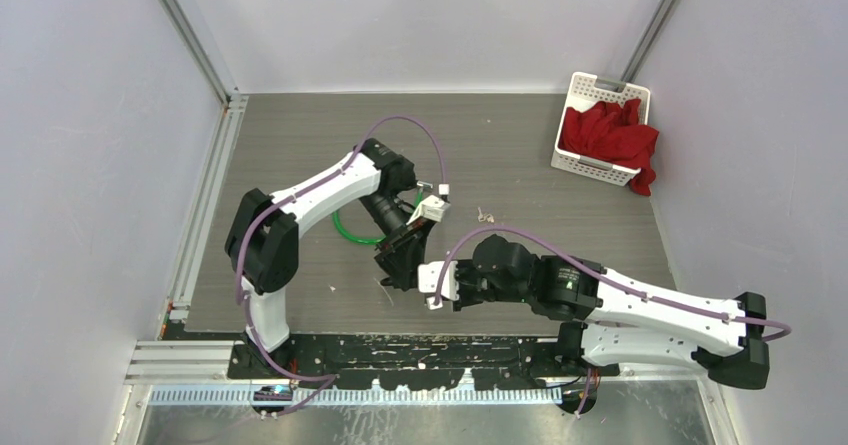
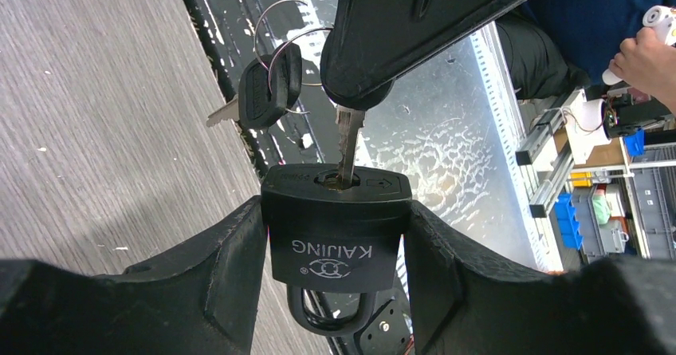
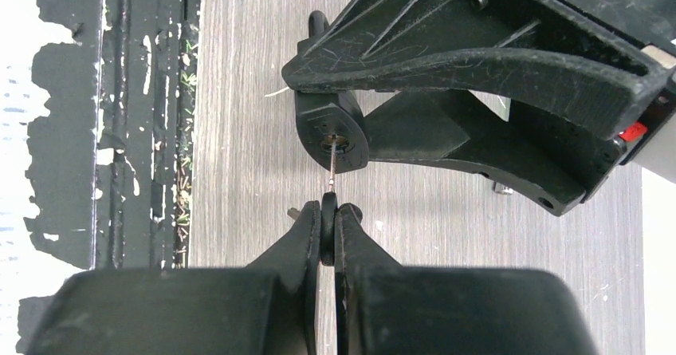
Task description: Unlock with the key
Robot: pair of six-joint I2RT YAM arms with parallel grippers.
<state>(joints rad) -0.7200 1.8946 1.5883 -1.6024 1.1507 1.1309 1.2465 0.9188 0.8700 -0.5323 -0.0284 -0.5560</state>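
Left wrist: KAIJING padlock (image 2: 336,239) clamped in left gripper (image 2: 335,247); right gripper (image 3: 328,229) pinches inserted key (image 2: 347,143), beside table (image 2: 96,132) near edge.

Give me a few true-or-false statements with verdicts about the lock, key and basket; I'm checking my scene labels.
1. The left gripper clamps the padlock by its sides. True.
2. The right gripper pinches the key by its head. True.
3. The key is clear of the keyhole. False: its blade sits in the keyhole.
4. The white basket is empty. False: a red cloth lies in it.
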